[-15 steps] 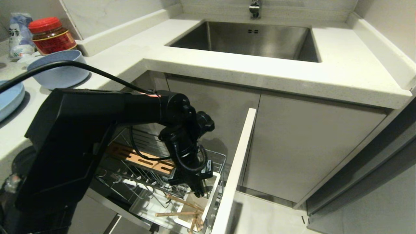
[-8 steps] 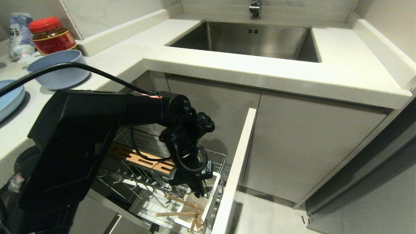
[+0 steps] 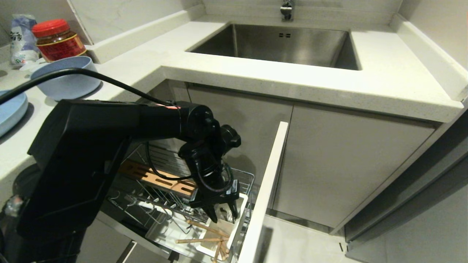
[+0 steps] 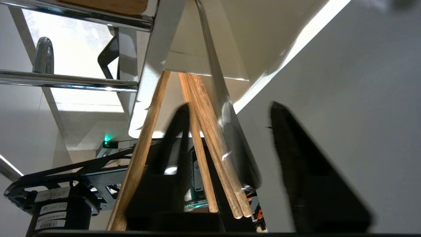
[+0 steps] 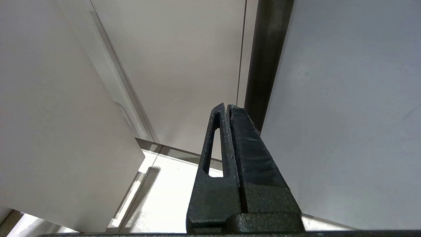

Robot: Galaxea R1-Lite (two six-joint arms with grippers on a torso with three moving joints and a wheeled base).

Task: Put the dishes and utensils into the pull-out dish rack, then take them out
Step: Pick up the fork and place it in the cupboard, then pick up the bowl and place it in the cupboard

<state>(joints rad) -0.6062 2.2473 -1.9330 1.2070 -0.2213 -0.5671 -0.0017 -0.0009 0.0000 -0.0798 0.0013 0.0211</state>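
**Left gripper spread over the utensil box, chopsticks and spoon inside**

Pale stone counter [image 3: 384, 84] wraps the corner of this kitchen, with the steel sink [image 3: 278, 44] at 12 o'clock in my head view. Below it, at 7 o'clock, the pull-out dish rack [image 3: 153, 197] stands drawn out, its white front panel [image 3: 265, 190] edge-on toward me and its slotted wooden bar [image 3: 161, 180] across the wires.

In the rack's white utensil box [image 3: 237, 219], beside the front panel, the chopsticks [image 3: 204, 233] lean at angles. My left wrist view shows them closer [image 4: 204, 138], with the silver spoon [image 4: 227, 125] lying against them, handle running up into the box.

My left gripper [image 3: 222, 214] points down into the top of that box. Its jaws stand apart, released, gripping nothing; in the wrist view one finger [image 4: 309, 177] is clear of the utensils and the other sits behind the chopsticks.

The blue bowl [image 3: 65, 78] and blue plate [image 3: 11, 111] rest on the counter at 10 o'clock, well apart from the rack. Behind the bowl stands a red-lidded jar [image 3: 58, 40], with a plastic bag [image 3: 22, 36] beside it.

My right gripper [image 5: 228, 108] hangs beside grey cabinet fronts [image 5: 184, 65], over the floor, jaws clenched on nothing.
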